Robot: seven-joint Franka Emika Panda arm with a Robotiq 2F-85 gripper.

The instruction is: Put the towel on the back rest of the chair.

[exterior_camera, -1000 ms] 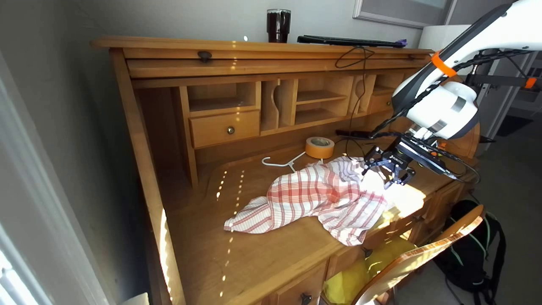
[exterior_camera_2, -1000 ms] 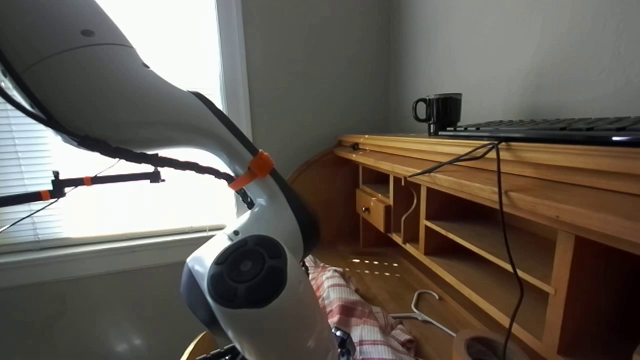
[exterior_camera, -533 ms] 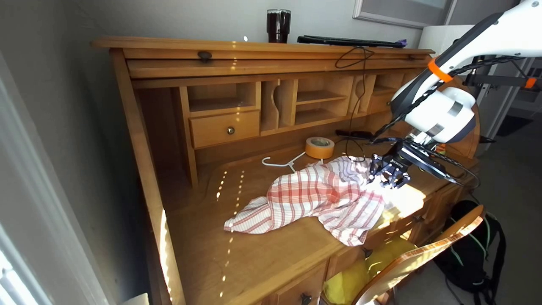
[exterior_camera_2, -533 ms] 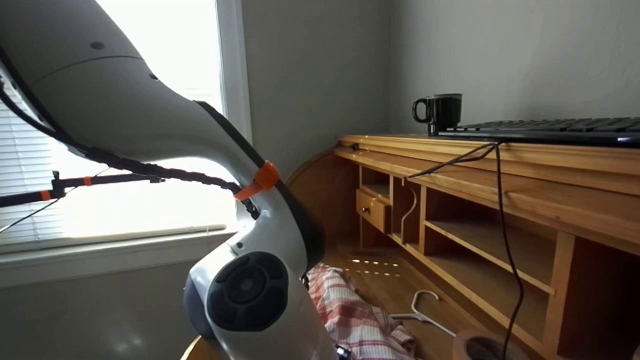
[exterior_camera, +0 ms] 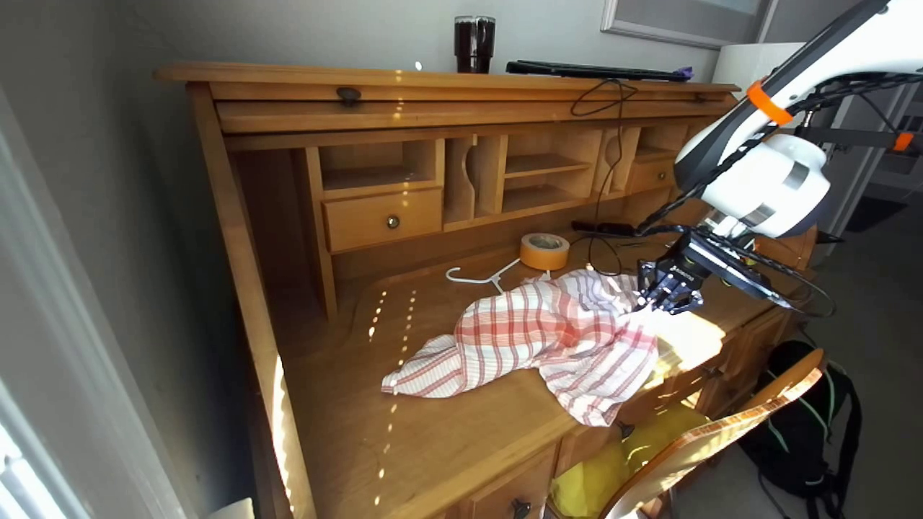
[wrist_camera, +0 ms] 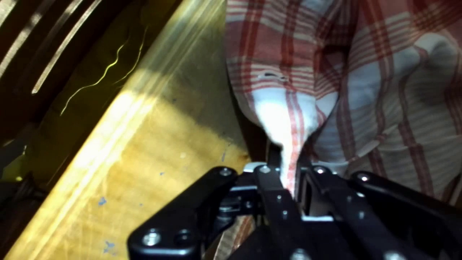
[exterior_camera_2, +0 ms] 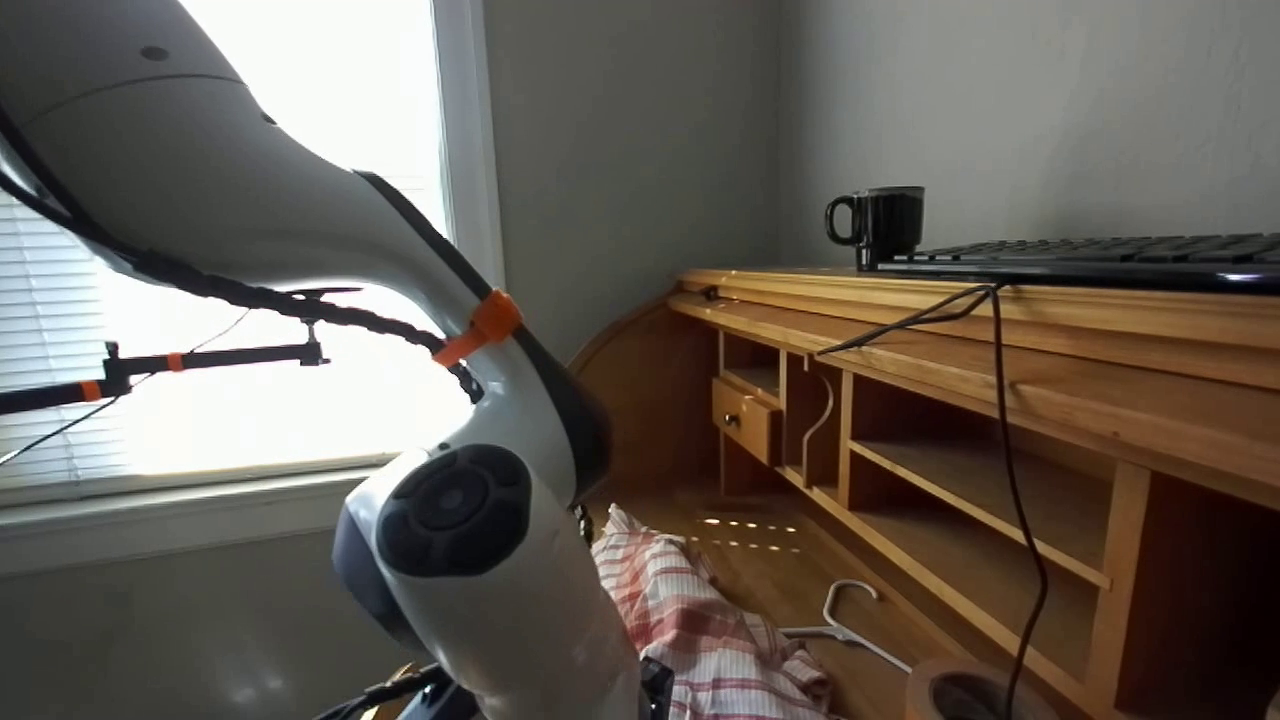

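since a moment ago, my jaws have come together, and now they pinch a fold at the 3 o'clock end of the towel [exterior_camera: 530,331]. as seen in an exterior view, most of it lies on the table [exterior_camera: 433,447], with the chair [exterior_camera: 707,438] at its 4 o'clock.

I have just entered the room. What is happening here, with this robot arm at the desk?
A robot arm is working with the red-and-white checked towel. The jaws of its gripper are closed on a pinched fold, and most of the cloth lies rumpled on the wooden desk. The towel is not yet on the back rest of the chair.
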